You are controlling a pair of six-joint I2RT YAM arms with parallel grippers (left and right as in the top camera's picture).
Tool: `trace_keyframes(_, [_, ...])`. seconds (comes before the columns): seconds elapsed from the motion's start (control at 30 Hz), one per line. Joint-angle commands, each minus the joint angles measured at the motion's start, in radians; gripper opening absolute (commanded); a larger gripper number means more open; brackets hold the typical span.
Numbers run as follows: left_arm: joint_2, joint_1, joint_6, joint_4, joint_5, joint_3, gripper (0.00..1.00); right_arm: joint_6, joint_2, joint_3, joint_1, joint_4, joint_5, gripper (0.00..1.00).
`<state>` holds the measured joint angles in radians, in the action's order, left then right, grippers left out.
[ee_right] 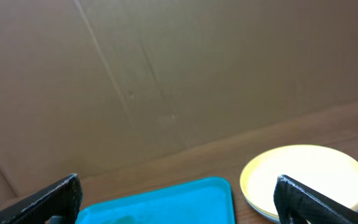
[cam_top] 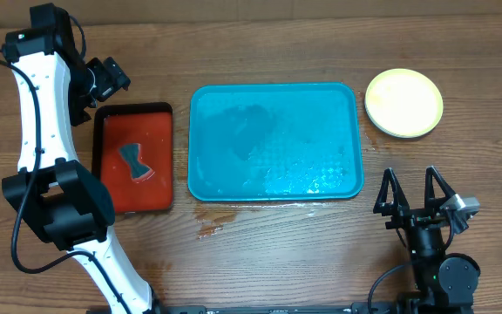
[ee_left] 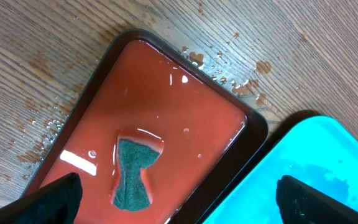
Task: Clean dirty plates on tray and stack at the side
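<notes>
Sitting mid-surface: large teal-blue rectangular plastic tray (cam_top: 234, 157), wet film across its floor. Round pale yellow plastic plates (cam_top: 403, 103) stacked on brown wooden surface (cam_top: 268, 253) just off tray's far right corner, not touching it; number in stack unclear. Smaller red tray with dark rim (cam_top: 159, 157) just beside teal tray's left edge, holding shallow water and dark green hourglass-shaped sponge (cam_top: 133, 161). Water drops (ee_left: 229, 71) on wood by red tray's corner. Left claw (cam_top: 111, 80) above red tray's far left corner, fingers spread wide, gripping nothing. Right claw (cam_top: 410, 179) raised at near right, fingers apart, gripping nothing.
</notes>
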<state>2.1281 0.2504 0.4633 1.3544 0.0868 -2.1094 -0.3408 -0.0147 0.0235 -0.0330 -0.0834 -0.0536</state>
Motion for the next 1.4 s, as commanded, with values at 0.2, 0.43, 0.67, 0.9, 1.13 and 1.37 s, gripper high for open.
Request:
trace_keyframes(0.2, [-0.017,-0.002,-0.019,-0.001,0.008,-0.013,1.00,-0.008,0.013,-0.015,-0.007,0.056,0.068,1.00])
trace_keyframes(0.43, [-0.017,-0.002,-0.019,-0.001,0.008,-0.013,1.00,0.050,0.012,-0.015,-0.007,0.168,0.060,1.00])
trace_keyframes(0.67, [-0.017,-0.002,-0.019,-0.001,0.008,-0.013,1.00,0.087,0.012,-0.015,-0.007,0.168,0.060,1.00])
trace_keyframes(0.9, [-0.017,-0.002,-0.019,-0.001,0.008,-0.013,1.00,0.087,0.012,-0.015,-0.007,0.168,0.060,1.00])
trace_keyframes(1.13, [-0.017,-0.002,-0.019,-0.001,0.008,-0.013,1.00,0.087,0.012,-0.015,-0.007,0.168,0.060,1.00])
trace_keyframes(1.37, [-0.017,-0.002,-0.019,-0.001,0.008,-0.013,1.00,0.087,0.012,-0.015,-0.007,0.168,0.060,1.00])
